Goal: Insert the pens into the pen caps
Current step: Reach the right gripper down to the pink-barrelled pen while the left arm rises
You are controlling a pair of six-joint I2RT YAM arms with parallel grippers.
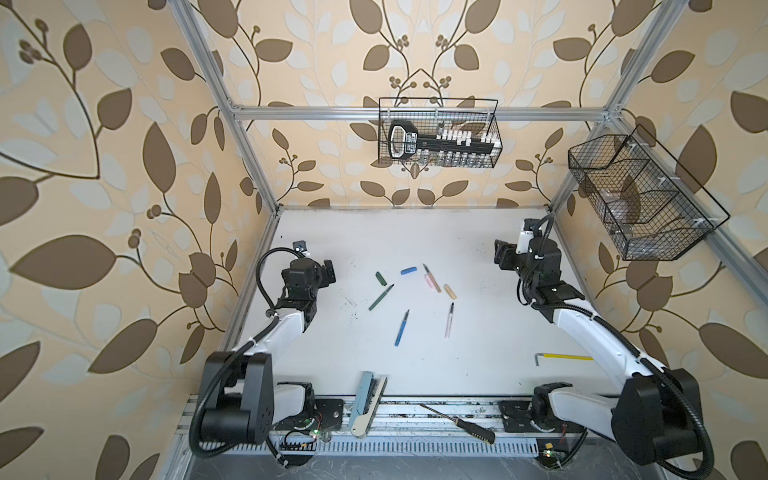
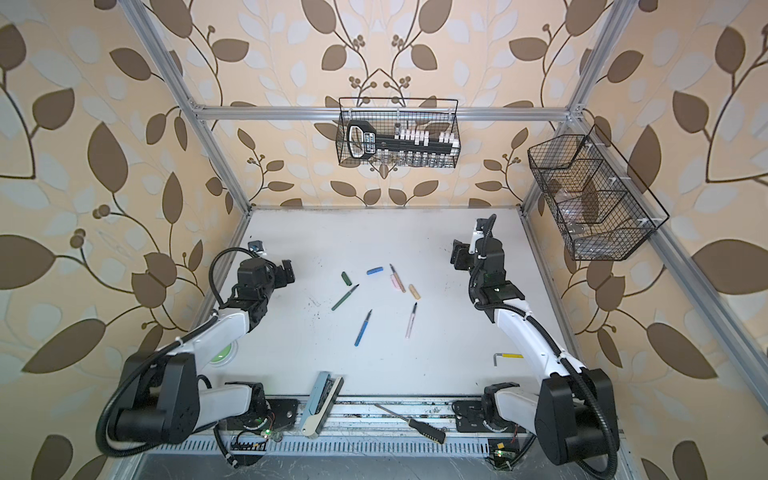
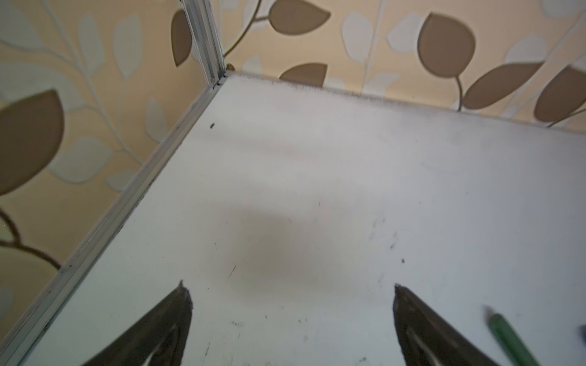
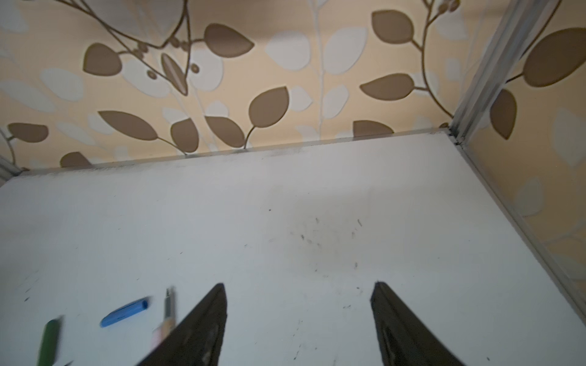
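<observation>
Both top views show the pens and pen caps lying loose on the white table [image 1: 478,353]. The green pen [image 1: 381,297] [image 2: 345,297] lies below the green cap [image 1: 380,278]. The blue pen [image 1: 402,328] and pink pen [image 1: 449,320] are nearer the front. The tan pen [image 1: 433,279] lies against the pink cap [image 1: 428,283], with the tan cap [image 1: 450,291] and blue cap [image 1: 409,271] close by. My left gripper [image 1: 330,272] [image 3: 290,286] hangs open left of them. My right gripper [image 1: 500,251] [image 4: 299,285] is open to their right, the blue cap [image 4: 125,312] off to one side.
A yellow hex key [image 1: 565,356] lies at the front right. A black-handled screwdriver [image 1: 461,424] and a pale blue tool [image 1: 365,401] rest at the front rail. Wire baskets hang on the back frame [image 1: 438,133] and the right frame [image 1: 640,199].
</observation>
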